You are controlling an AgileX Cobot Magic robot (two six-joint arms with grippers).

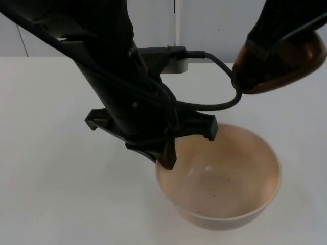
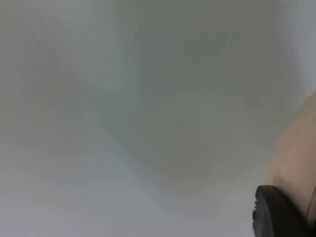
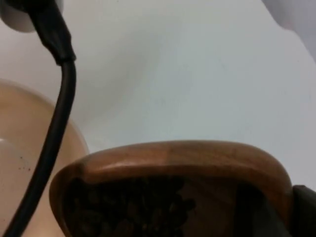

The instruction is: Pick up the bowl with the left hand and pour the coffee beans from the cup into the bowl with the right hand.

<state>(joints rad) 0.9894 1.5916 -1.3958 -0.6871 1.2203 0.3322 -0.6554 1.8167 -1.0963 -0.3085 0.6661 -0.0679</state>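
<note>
Over the desk, top view:
Desk (image 1: 46,153): white, ends at a grey partition wall (image 1: 214,25).
Bowl (image 1: 225,178): pale beige, round, near the desk's front edge. I cannot tell whether it sits on the desk or is raised off it. Inside almost bare, a few dark specks on the bottom. Its pale outer wall (image 2: 296,163) also shows in my left wrist view.
Left pincer (image 1: 168,158): my left arm comes down steeply to the bowl's rim on its left side. One black finger overlaps the rim; another black fingertip (image 2: 279,212) lies against the bowl's outer wall in the left wrist view. It looks clamped on the rim, one finger inside and one outside.
Cup (image 1: 281,64): brown wood, held in the air above and behind the bowl's right side, tilted toward the bowl.
Coffee beans (image 3: 133,207): dark heap inside the cup, seen in my right wrist view, lying close to the cup's lip.
Right pincer (image 1: 286,30): up high on the cup. Its finger (image 3: 303,212) lies along the cup's side; fingers closed on the cup.
</note>
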